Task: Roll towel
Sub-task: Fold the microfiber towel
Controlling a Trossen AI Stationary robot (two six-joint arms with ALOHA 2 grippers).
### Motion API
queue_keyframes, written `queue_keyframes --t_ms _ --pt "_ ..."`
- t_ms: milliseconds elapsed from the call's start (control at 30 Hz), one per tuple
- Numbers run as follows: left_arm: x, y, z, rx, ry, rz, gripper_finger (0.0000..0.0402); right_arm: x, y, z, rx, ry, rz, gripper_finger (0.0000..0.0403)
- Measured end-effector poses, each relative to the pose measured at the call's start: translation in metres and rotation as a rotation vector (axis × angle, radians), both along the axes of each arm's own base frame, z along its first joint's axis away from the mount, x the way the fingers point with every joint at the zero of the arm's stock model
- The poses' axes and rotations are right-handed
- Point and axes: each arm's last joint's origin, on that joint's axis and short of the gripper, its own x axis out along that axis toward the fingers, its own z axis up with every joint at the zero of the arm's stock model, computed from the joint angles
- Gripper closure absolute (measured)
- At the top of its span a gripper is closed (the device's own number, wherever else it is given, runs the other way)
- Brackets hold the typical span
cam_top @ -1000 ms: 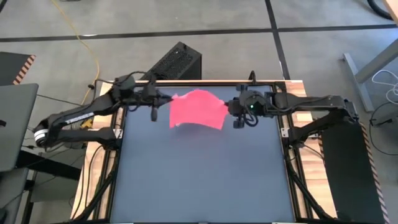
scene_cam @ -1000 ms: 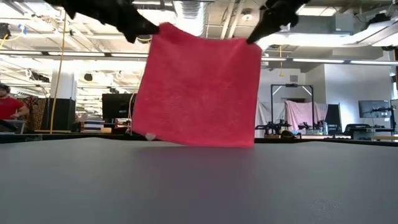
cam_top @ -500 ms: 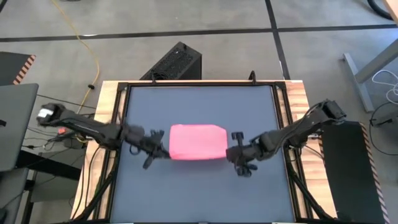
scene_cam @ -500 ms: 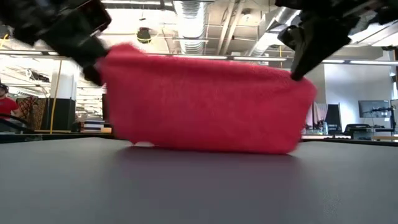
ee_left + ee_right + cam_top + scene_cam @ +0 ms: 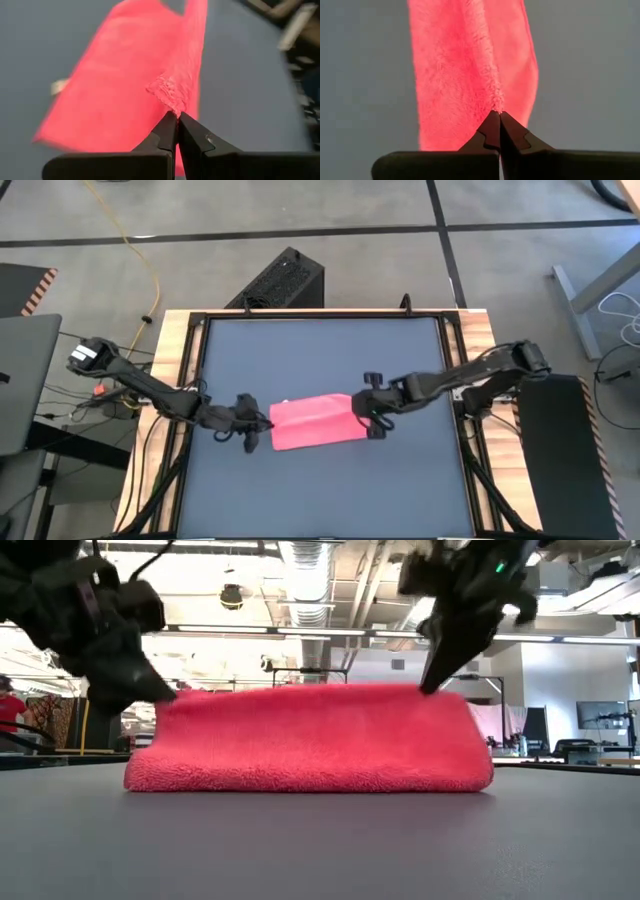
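The bright pink towel lies on the dark grey tabletop, a little near of its middle, as a long low band doubled over on itself. My left gripper is shut on the towel's left end. My right gripper is shut on its right end. Both stand low over the table, and the towel stretches between them. My left gripper pinches a corner of the towel's upper layer at its left end between its two fingertips. The fingers come slanting down from the table's left. The towel's lower part lies on the table. My right gripper pinches the edge of the towel's upper layer at its right end between its two fingertips. The fingers come slanting down from the table's right. The towel runs away from the fingers along the table and rests on it.
Bare tabletop lies on all sides of the towel, with wide room toward the near edge. A black frame runs round the table. A black box stands on the floor beyond the far edge.
Both grippers have gone from the table's far edge toward its near edge and down, still shut on the towel's upper corners. The towel hung upright below them; it has come down onto the table and folded over into a low, doubled band.
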Motion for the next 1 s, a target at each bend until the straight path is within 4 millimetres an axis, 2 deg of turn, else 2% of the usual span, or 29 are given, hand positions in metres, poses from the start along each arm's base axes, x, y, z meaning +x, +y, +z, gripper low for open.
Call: queue_keyframes --t_ms 233,367,500,667,800,900,1000 --pt "-0.002 0.005 -0.005 -0.035 0.065 0.029 0.0401 0.022 -0.027 -0.038 -0.039 0.111 -0.031 0.0377" --pt "-0.002 0.008 -0.007 -0.016 0.082 0.04 0.0384 0.033 -0.04 -0.057 -0.078 0.137 -0.034 0.0342" --pt "-0.004 0.012 -0.011 0.004 0.125 0.074 0.0351 0.035 -0.05 -0.066 -0.138 0.165 -0.085 0.0296" --pt "-0.003 0.017 -0.011 0.061 0.136 0.069 0.0307 0.029 -0.057 -0.055 -0.143 0.159 -0.109 0.0233" --pt "0.005 0.014 0.001 0.139 0.0 -0.024 0.0291 0.022 -0.056 -0.031 -0.124 0.074 -0.108 0.0189" --pt "0.01 0.01 0.006 0.136 -0.064 -0.157 0.0293 0.015 -0.05 -0.012 -0.004 0.0 -0.096 0.0169" --pt "0.012 0.007 -0.006 0.096 0.016 -0.217 0.0303 0.008 -0.037 -0.007 0.145 -0.061 -0.023 0.0164"
